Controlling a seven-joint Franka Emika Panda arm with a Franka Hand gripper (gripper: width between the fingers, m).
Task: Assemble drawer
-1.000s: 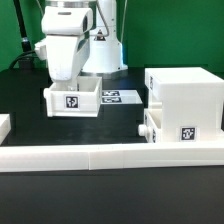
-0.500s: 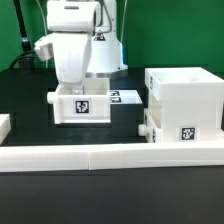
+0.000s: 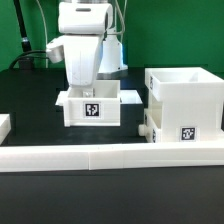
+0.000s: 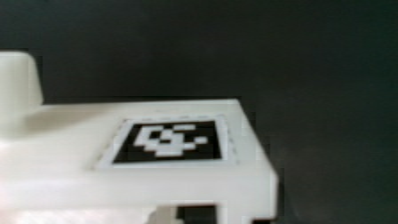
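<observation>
The gripper (image 3: 84, 90) reaches down into a small white drawer tray (image 3: 92, 110) with a square tag on its front and is shut on it, carrying it just above the black table. The large white drawer housing (image 3: 185, 95) stands to the exterior view's right, a short gap from the tray. A second tray with a knob (image 3: 148, 128) sits in the housing's lower part. In the wrist view a white tagged wall (image 4: 169, 142) fills the lower left close up. The fingertips are mostly hidden behind it.
A long low white border rail (image 3: 110, 156) runs along the front of the table. A small white part (image 3: 4, 124) lies at the exterior view's left edge. A sliver of the marker board (image 3: 131, 96) shows behind the tray. The arm's base stands behind.
The gripper and the tray it holds have moved toward the exterior view's right, closer to the housing, and now cover most of the marker board.
</observation>
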